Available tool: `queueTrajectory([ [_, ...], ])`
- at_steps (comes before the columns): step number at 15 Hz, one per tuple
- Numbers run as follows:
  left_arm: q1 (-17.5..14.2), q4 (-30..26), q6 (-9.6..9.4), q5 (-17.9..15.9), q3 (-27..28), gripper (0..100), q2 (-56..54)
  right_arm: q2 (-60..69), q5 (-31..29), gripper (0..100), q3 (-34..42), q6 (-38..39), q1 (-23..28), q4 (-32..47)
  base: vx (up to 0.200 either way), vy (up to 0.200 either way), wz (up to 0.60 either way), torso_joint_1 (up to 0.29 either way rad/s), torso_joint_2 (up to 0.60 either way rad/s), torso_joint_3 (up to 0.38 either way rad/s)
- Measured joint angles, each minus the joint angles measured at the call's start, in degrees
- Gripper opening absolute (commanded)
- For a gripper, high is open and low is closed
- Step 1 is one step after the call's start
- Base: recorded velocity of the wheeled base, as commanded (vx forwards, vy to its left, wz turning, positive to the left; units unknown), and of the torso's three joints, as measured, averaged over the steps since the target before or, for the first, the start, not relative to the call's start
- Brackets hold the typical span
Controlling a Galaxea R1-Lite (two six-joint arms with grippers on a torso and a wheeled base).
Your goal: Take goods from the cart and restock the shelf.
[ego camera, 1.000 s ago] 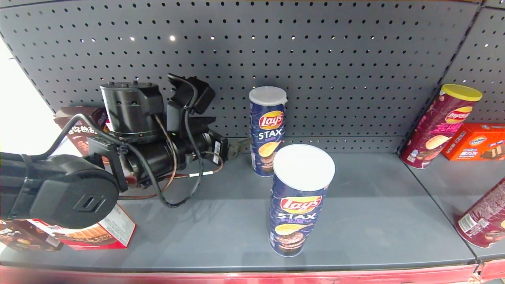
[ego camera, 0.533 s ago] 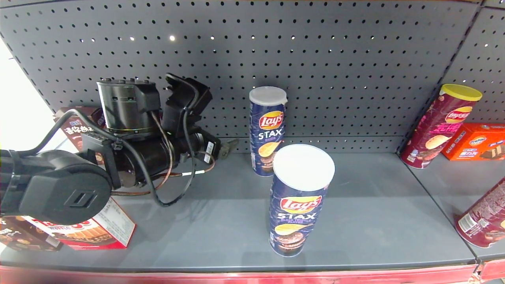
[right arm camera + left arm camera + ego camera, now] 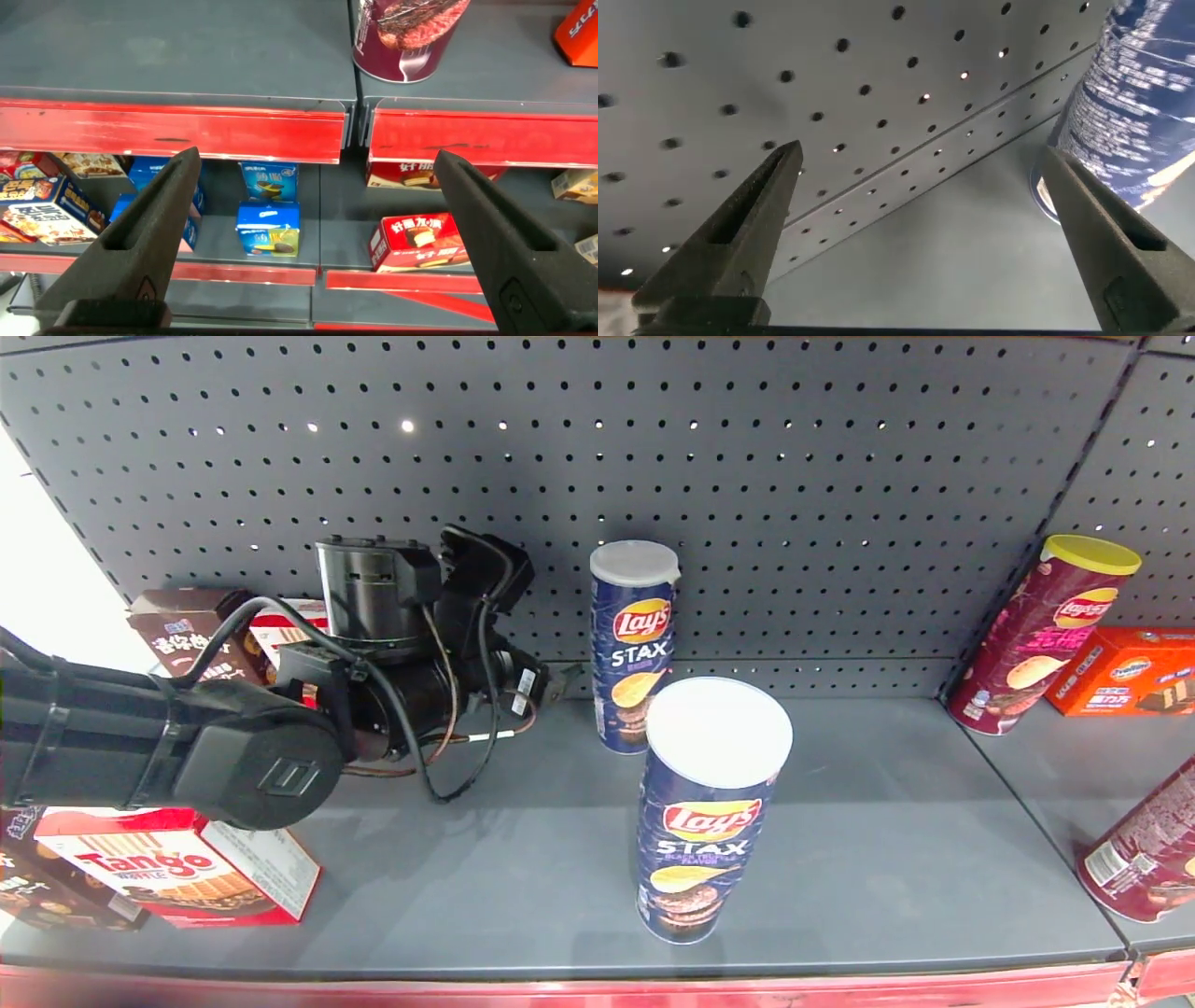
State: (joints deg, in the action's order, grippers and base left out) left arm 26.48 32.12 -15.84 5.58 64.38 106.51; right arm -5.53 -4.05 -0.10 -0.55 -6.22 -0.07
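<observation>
Two dark blue crisp cans with white lids stand upright on the grey shelf (image 3: 887,840). One can (image 3: 633,644) is at the back by the pegboard; the other can (image 3: 709,803) stands nearer the front edge. My left gripper (image 3: 565,679) lies low over the shelf just left of the back can, pointing at it. In the left wrist view the left gripper (image 3: 917,157) is open and holds nothing, with the blue can (image 3: 1148,103) just beyond one finger. My right gripper (image 3: 316,157) is open and holds nothing, facing the red shelf edge (image 3: 177,131).
A red wafer box (image 3: 177,877) lies at the front left and brown boxes (image 3: 187,625) stand behind the arm. To the right are a leaning maroon can (image 3: 1036,635), an orange box (image 3: 1134,672) and a standing maroon can (image 3: 1144,854). Lower shelves hold boxes (image 3: 266,229).
My left arm first drew back to the left, then swung right and toward the pegboard, uncovering the red wafer box. Both cans stayed put.
</observation>
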Motion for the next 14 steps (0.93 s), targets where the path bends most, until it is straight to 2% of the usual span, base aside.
queueTrajectory([
  [14, 1.41, 0.0, 0.13, -0.06, 2.82, 100, 3.24, 0.0, 0.0, 100, 0.0, -0.02, 0.02, 0.02, 0.0, 0.0, 0.0, 0.0, 0.0, 0.0],
])
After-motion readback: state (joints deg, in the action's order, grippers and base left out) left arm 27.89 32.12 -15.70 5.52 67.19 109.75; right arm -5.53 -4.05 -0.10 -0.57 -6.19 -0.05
